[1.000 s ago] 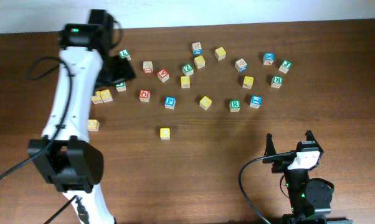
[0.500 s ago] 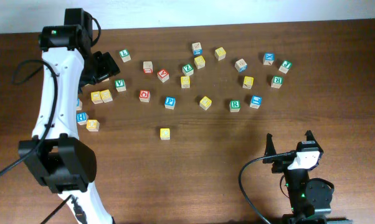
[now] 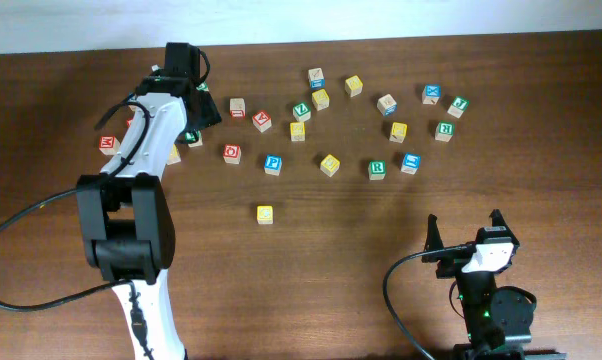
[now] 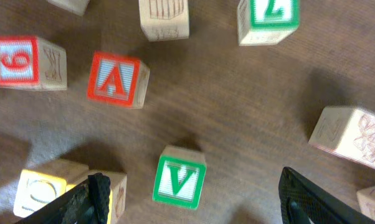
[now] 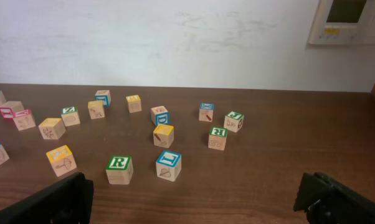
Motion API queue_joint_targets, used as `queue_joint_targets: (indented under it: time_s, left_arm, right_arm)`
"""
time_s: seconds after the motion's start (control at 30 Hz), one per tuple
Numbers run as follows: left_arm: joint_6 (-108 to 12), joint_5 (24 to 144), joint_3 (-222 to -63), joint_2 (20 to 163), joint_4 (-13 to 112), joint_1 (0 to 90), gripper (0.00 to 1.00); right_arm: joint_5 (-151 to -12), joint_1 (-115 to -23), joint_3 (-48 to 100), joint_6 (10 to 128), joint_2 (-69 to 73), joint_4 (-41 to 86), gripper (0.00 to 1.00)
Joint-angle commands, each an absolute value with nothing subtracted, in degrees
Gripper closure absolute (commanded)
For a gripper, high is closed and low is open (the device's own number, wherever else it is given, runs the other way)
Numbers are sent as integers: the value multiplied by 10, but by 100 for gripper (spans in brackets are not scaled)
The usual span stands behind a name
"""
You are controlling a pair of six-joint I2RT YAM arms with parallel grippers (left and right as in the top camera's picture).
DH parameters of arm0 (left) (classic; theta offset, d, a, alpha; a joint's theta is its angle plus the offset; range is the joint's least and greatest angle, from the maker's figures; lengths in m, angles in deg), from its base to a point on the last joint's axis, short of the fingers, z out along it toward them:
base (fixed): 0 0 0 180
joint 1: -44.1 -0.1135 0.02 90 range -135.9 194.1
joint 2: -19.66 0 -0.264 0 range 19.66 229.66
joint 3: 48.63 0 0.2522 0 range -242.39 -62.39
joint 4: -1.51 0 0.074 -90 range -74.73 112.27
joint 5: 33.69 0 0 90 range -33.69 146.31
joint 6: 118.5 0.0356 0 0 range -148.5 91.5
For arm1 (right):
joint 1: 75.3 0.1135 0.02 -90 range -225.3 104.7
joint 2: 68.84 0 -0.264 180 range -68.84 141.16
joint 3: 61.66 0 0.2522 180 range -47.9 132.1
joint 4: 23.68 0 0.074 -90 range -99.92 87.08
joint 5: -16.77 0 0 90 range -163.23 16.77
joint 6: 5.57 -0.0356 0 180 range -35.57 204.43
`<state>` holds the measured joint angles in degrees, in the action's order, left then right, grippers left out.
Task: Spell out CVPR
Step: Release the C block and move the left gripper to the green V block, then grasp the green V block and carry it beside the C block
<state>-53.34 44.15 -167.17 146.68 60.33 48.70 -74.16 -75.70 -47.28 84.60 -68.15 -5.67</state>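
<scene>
The green V cube (image 4: 179,181) lies on the table low between my left gripper's (image 4: 197,204) open fingers, untouched. In the overhead view this gripper (image 3: 188,118) hovers at the back left and mostly covers the V cube (image 3: 192,137). The yellow-faced cube (image 3: 265,214) stands alone in the middle of the table. The blue P cube (image 3: 272,164) and the green R cube (image 3: 377,169) sit in the scattered row behind it. The R cube also shows in the right wrist view (image 5: 119,169). My right gripper (image 3: 465,243) is open and empty at the front right (image 5: 200,202).
Several other letter cubes are scattered along the back of the wooden table (image 3: 311,290). A red A cube (image 4: 116,78), a red-numbered cube (image 4: 16,59) and a yellow cube (image 4: 41,190) lie close to the left gripper. A blue-topped cube (image 5: 168,163) sits beside the R cube.
My left arm swung left and then back, and its gripper is over the V cube again. No cube has moved. The right arm has not moved.
</scene>
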Motion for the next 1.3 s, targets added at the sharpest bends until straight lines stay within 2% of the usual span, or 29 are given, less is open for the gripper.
queue_joint_targets:
  time_s: [0.0, 0.13, 0.2, 0.27, 0.33, 0.4, 0.5, 0.57, 0.63, 0.73, 0.9, 1.0, 1.1, 1.17, 1.2, 1.27]
  left_arm:
    - [-494, 429, -1674, 1482, 585, 484, 25]
    - [-494, 429, -1674, 1521, 578, 483, 24]
    - [-494, 430, -1674, 1533, 576, 482, 36]
    - [-494, 430, -1674, 1534, 577, 476, 41]
    - [-494, 430, -1674, 1534, 577, 476, 57]
    - [-494, 430, -1674, 1534, 580, 476, 61]
    - [-494, 430, -1674, 1534, 590, 470, 56]
    - [-494, 430, -1674, 1534, 595, 471, 67]
    - [-494, 430, -1674, 1534, 599, 469, 69]
    - [-494, 430, -1674, 1534, 599, 469, 77]
    - [-494, 437, -1676, 1531, 608, 470, 76]
    - [-494, 506, -1680, 1499, 611, 470, 78]
    - [-494, 515, -1683, 1436, 613, 471, 78]
    - [-494, 619, -1683, 1373, 629, 471, 80]
    - [-495, 724, -1683, 1345, 646, 472, 81]
    - [-514, 822, -1683, 1321, 675, 486, 78]
  right_arm:
    - [-739, -761, -476, 844, -685, -54, 2]
    - [-739, -761, -476, 844, -685, -54, 2]
    - [-739, -761, -476, 844, -685, -54, 2]
    - [-739, -761, -476, 844, -685, -54, 2]
    - [-739, -761, -476, 844, -685, -54, 2]
    - [-739, -761, -476, 844, -685, -54, 2]
    - [-739, -761, -476, 844, -685, -54, 2]
    - [-739, -761, -476, 844, -685, -54, 2]
    - [-739, -761, -476, 844, -685, -54, 2]
    - [-739, -761, -476, 844, -685, -54, 2]
    - [-739, -761, -476, 844, -685, -54, 2]
    - [-739, -761, -476, 844, -685, -54, 2]
    - [-739, -761, -476, 844, -685, -54, 2]
    - [-739, -761, -476, 844, -685, -54, 2]
    - [-739, -761, -476, 844, -685, -54, 2]
    - [-739, -761, -476, 844, -685, -54, 2]
